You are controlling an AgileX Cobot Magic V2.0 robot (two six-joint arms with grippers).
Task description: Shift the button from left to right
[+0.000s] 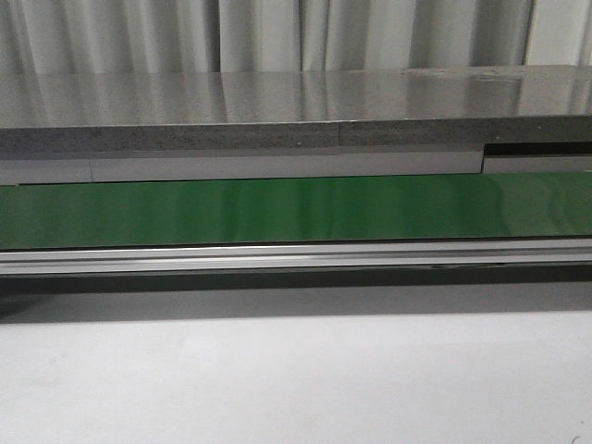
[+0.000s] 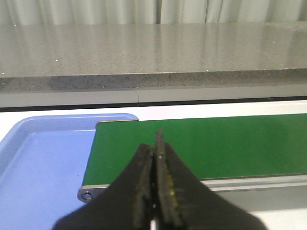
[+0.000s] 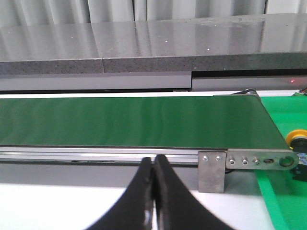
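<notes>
Both arms are hanging back at the near edge of the long green conveyor belt (image 1: 296, 211), and no button is catching my eye anywhere on it. The left claw (image 2: 154, 143) is sitting with its dark fingers pressed together on nothing, looking out over the belt's left end, where a shallow blue plastic tray (image 2: 43, 163) is lying just beside the roller. That tray is looking bare as far as I can make out. The right claw (image 3: 152, 165) is pinched closed too, empty, facing the belt's right end and its silver metal bracket (image 3: 212, 170), with a bright green surface (image 3: 283, 191) and a yellow-and-black part (image 3: 296, 136) beyond.

So this could be the wait for a button, or the rest after one has gone across; I'm finding nothing here to settle it.

The white table (image 1: 296, 379) in front is lying smooth and matte. Behind the belt a speckled grey stone ledge (image 1: 277, 106) is running the full width, glossy on top, and pale pleated curtains (image 1: 277, 32) are closing off the room.
</notes>
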